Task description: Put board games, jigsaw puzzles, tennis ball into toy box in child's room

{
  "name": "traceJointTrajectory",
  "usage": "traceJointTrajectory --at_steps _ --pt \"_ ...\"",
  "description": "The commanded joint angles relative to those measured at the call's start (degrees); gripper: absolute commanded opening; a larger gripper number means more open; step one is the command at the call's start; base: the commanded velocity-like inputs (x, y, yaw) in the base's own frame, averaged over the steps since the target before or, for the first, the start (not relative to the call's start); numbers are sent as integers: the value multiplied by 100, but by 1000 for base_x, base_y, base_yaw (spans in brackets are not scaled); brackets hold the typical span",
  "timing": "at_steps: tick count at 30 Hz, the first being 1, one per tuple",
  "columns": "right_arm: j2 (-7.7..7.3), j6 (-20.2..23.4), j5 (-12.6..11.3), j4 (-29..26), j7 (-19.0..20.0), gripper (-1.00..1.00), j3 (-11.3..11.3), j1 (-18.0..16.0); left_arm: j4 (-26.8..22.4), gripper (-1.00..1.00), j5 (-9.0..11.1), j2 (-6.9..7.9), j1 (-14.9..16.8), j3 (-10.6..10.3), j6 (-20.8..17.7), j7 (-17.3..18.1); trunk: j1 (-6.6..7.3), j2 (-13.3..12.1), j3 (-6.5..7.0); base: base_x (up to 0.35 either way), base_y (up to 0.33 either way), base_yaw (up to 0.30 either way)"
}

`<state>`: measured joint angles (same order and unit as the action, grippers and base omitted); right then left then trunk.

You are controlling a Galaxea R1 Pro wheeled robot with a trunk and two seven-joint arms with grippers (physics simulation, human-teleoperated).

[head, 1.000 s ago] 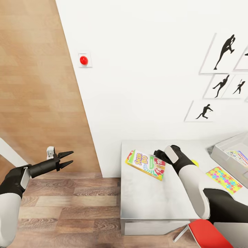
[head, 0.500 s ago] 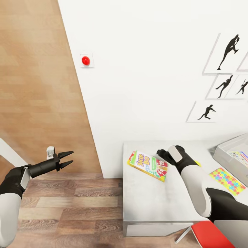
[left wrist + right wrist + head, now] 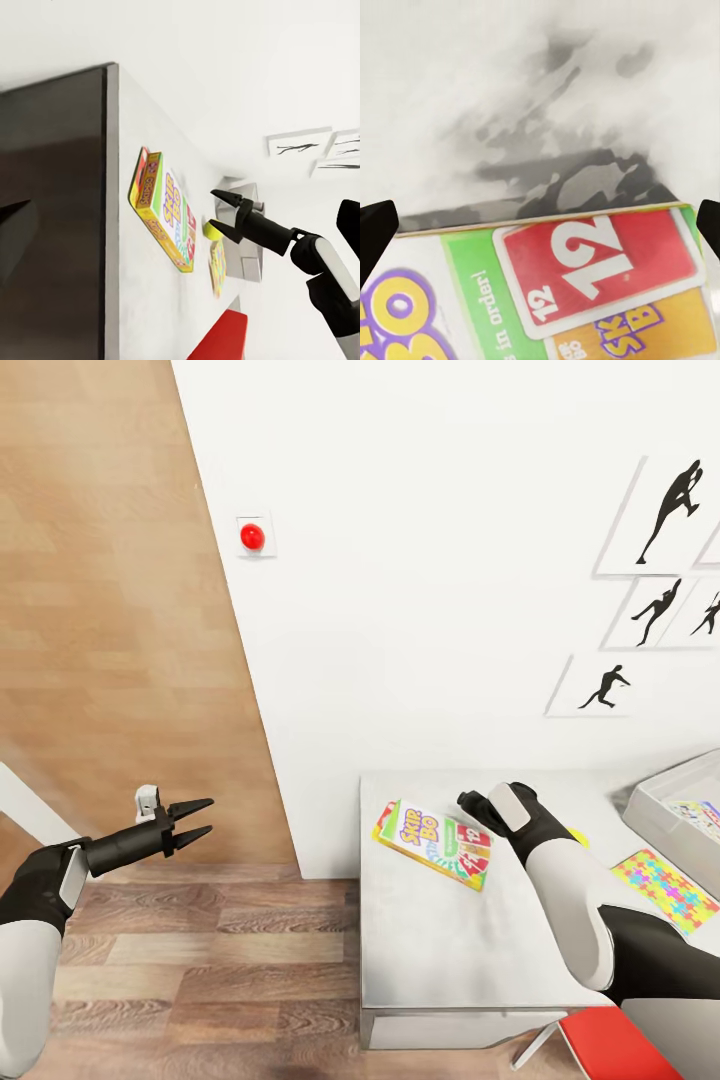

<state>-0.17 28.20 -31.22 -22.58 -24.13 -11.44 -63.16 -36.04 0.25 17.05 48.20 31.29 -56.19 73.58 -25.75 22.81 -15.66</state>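
A colourful board game (image 3: 432, 842) lies flat near the left end of the white table (image 3: 450, 960). My right gripper (image 3: 470, 803) hovers open just over the game's far right end. In the right wrist view its dark fingertips (image 3: 375, 229) stand wide apart above the game's red "12" print (image 3: 592, 270). The left wrist view shows the same open gripper (image 3: 223, 212) above the game (image 3: 165, 210), with the tennis ball (image 3: 212, 229) just behind it. A jigsaw puzzle (image 3: 665, 882) lies right of my right arm, before the grey toy box (image 3: 655, 810). My left gripper (image 3: 195, 818) hangs open over the floor, left of the table.
A white wall with a red button (image 3: 252, 537) and framed silhouette pictures (image 3: 665, 510) rises behind the table. A red chair (image 3: 615, 1040) stands at the table's near right corner. Wood floor (image 3: 200, 960) lies open to the left. A printed flat thing (image 3: 700, 815) lies inside the toy box.
The whole head view has shifted slightly to the right, so the camera moved. The right arm and the table's things keep their places relative to one another.
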Motion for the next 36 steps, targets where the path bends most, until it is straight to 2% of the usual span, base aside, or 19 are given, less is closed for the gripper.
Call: traceJointTrajectory --at_steps 1,14,22,36 --pt "0 10 -60 -10 -44 100 -6 -4 1 100 1 0 5 8 -59 16 -3 11 -11 1 2 0" --pt "-6 -80 -60 -2 -41 100 -7 -4 1 100 1 0 5 8 -59 16 -3 11 -11 90 19 0" --pt "-65 -87 -67 -1 -40 100 -7 -4 1 100 1 0 5 8 -59 16 -3 11 -11 17 3 0" --pt "-79 -92 -62 5 -39 100 -6 -4 1 100 5 0 5 8 -59 16 -3 11 -11 1 -19 0"
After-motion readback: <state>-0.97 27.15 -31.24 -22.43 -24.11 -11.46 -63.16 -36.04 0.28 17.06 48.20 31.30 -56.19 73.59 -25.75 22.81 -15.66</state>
